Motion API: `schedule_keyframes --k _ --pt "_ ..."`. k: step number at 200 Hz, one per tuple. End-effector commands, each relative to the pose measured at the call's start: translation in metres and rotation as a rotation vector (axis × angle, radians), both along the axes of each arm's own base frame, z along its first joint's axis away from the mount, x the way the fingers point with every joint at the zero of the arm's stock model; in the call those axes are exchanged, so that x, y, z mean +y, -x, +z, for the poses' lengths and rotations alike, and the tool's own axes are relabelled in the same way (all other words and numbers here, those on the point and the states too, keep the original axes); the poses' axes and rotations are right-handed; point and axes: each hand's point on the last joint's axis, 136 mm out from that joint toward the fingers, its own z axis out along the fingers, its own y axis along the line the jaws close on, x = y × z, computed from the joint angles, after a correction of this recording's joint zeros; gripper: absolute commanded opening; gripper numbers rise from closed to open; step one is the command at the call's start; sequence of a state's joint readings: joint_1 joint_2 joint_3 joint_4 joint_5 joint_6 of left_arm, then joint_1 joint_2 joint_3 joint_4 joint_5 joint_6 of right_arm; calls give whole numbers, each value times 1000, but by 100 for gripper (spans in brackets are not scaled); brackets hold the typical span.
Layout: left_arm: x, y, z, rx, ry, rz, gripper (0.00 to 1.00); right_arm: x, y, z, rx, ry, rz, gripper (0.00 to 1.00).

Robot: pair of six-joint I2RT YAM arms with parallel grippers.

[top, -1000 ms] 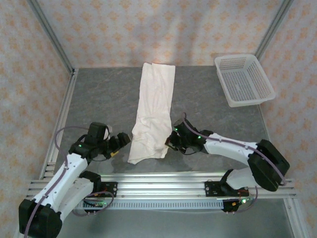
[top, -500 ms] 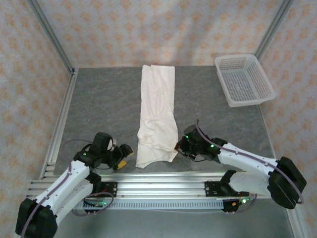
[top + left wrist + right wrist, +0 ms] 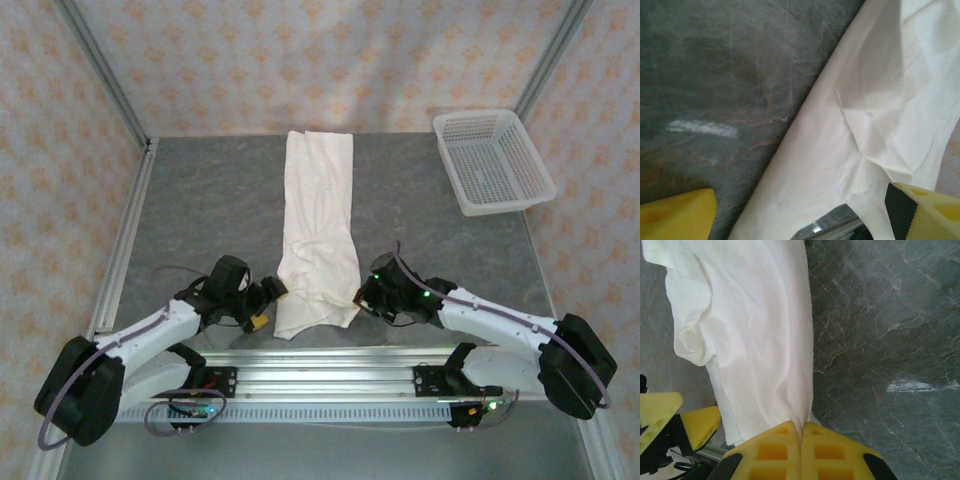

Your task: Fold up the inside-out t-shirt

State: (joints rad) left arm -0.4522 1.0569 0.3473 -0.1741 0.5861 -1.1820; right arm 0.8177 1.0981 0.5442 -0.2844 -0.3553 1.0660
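Note:
The inside-out t-shirt (image 3: 320, 210) lies as a long, narrow white strip running from the back of the table to its near edge. My right gripper (image 3: 361, 297) is shut on the shirt's near right corner. In the right wrist view the cloth (image 3: 755, 330) is pinched between the closed yellow fingers of the right gripper (image 3: 801, 437). My left gripper (image 3: 268, 306) is open at the shirt's near left corner. In the left wrist view the shirt's left edge (image 3: 880, 100) lies between the spread yellow fingers of the left gripper (image 3: 800, 217), low over the table.
A white mesh basket (image 3: 492, 160) stands at the back right. The grey stone-patterned table (image 3: 200, 210) is bare to the left and right of the shirt. An aluminium rail (image 3: 330, 365) runs along the near edge, close behind both grippers.
The right gripper has drawn the shirt's near end toward the near edge and slightly right, straightening it. The left gripper has moved right, up to the near left corner.

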Motion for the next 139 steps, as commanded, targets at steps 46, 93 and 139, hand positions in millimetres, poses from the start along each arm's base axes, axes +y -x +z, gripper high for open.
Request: schedule_keyframes --k 46,93,139 --pt "-23 -44 36 -177 79 37 78 -5 -3 0 -11 16 -30 0" --pt "-1 -32 14 -94 -105 20 85 -7 -2 1 -11 22 -34 0" --pt "-2 -30 15 -72 -142 -22 89 -8 -4 2 -21 27 -41 0"
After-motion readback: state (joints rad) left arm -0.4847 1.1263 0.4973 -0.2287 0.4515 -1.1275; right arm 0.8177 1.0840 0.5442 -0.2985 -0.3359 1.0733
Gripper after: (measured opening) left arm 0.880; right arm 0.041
